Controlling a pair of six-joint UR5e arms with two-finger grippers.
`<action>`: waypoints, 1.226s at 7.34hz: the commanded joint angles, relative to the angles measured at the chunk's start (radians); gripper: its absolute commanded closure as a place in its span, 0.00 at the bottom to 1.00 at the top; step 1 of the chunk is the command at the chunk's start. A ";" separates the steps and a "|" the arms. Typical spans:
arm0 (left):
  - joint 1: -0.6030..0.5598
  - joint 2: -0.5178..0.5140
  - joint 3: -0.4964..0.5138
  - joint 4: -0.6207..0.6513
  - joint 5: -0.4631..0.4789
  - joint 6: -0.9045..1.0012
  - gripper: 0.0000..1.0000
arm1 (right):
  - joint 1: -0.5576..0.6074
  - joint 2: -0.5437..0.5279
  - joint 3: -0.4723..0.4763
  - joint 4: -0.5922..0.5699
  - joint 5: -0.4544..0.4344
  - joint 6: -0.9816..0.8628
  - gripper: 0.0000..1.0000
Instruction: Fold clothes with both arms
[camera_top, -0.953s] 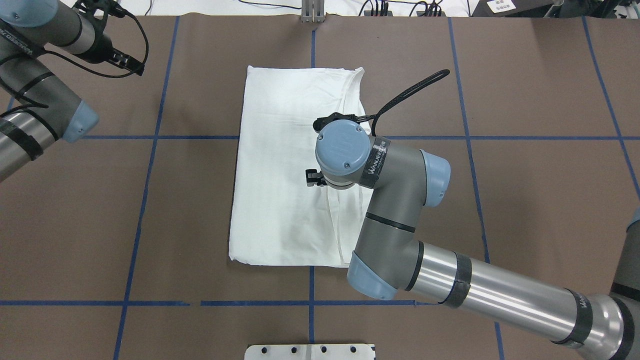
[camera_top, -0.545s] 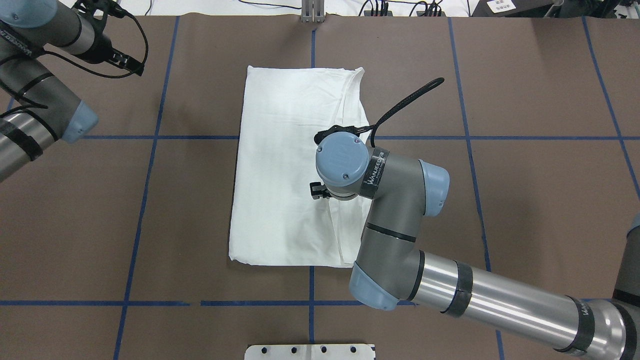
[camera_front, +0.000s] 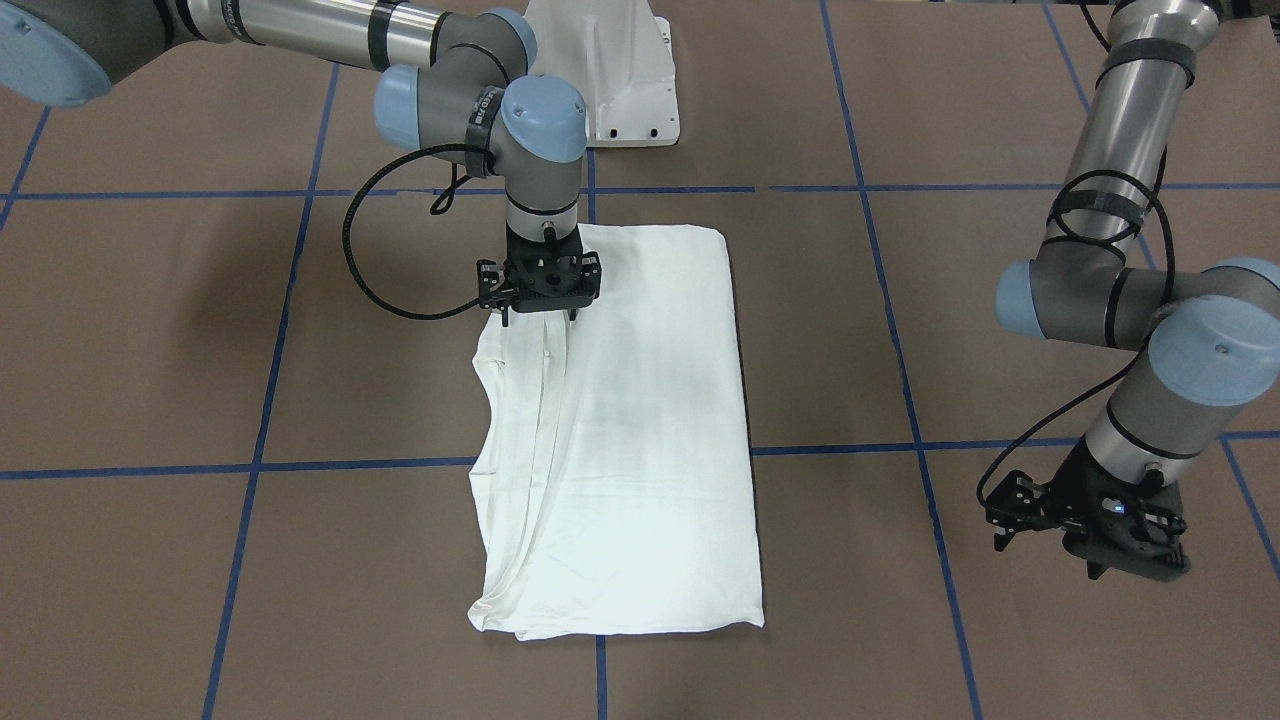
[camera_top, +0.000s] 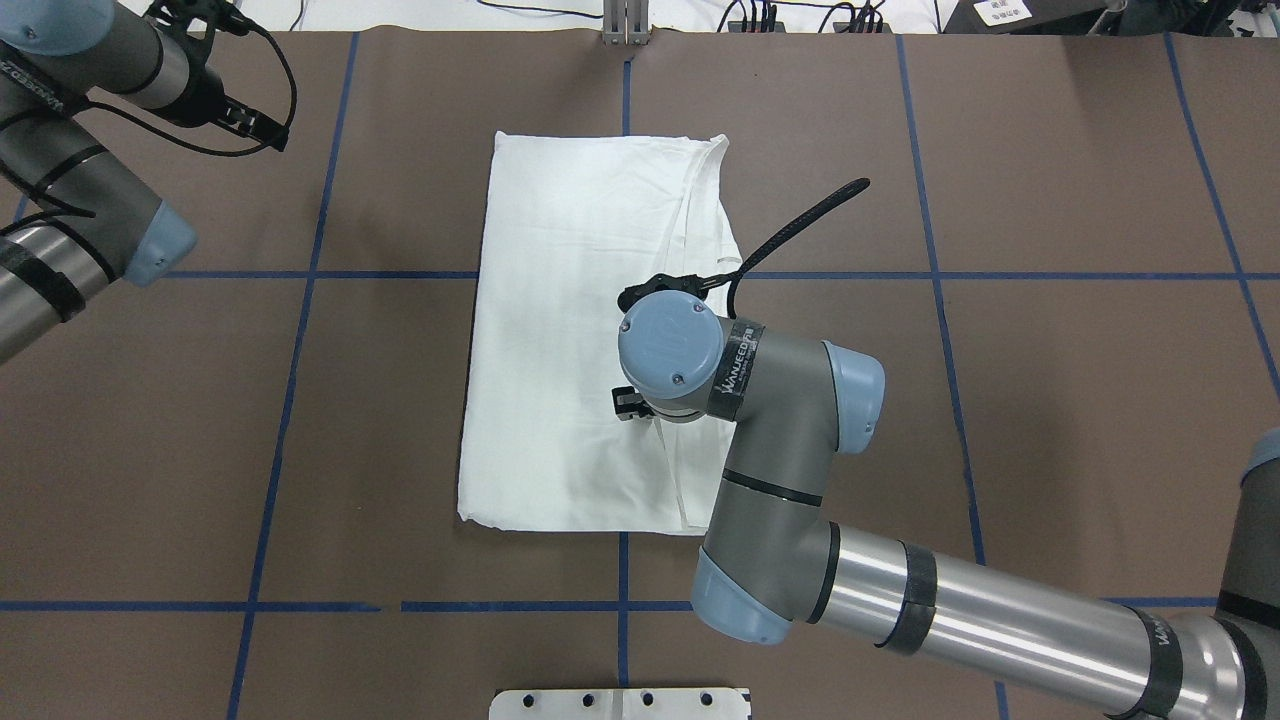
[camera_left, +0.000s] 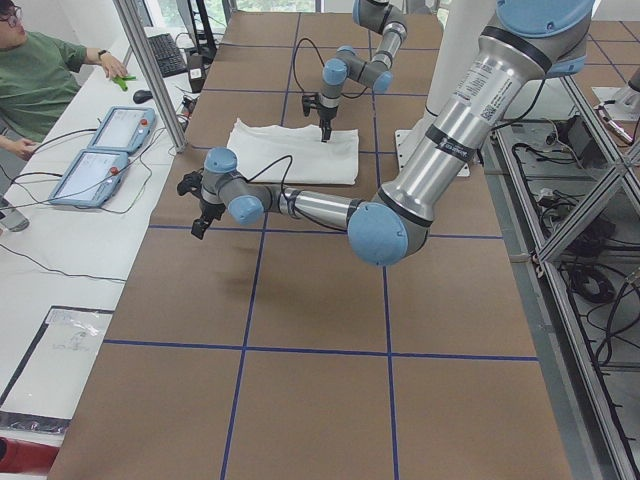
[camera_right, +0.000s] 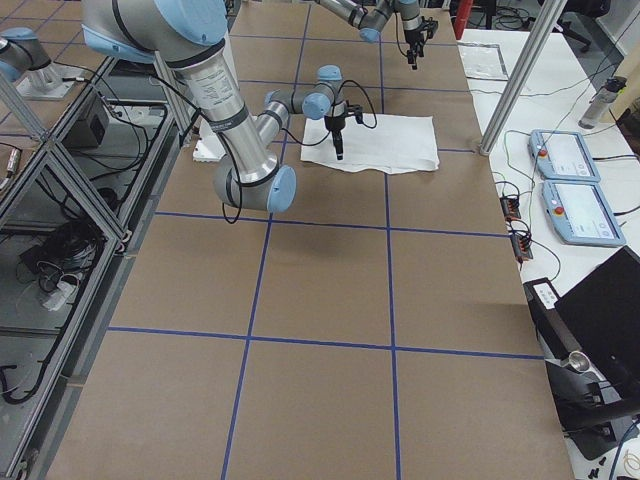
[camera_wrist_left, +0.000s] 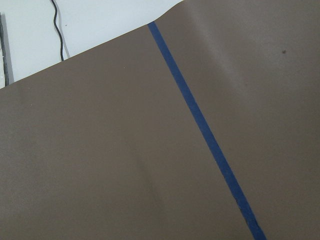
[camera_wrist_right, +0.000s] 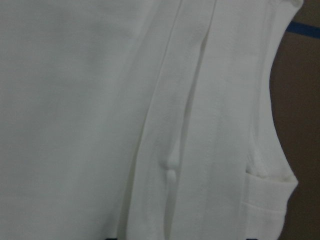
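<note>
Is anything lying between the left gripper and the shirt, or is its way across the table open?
Nothing visible blocks it: only bare table lies between the left gripper and the shirt.

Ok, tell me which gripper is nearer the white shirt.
Right. The right gripper is directly above the shirt, by its layered long edge on the robot's right. The left gripper is beyond the opposite long edge, over the brown table, well clear of the cloth.
</note>
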 joint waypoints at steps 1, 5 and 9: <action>0.000 0.002 -0.001 -0.001 0.001 0.000 0.00 | -0.002 -0.003 0.006 -0.048 -0.001 -0.016 0.11; 0.000 0.002 -0.001 -0.001 0.001 0.000 0.00 | 0.009 -0.148 0.195 -0.193 -0.001 -0.204 0.13; 0.000 0.000 -0.004 -0.001 0.001 -0.002 0.00 | 0.024 -0.286 0.342 -0.234 -0.007 -0.225 0.11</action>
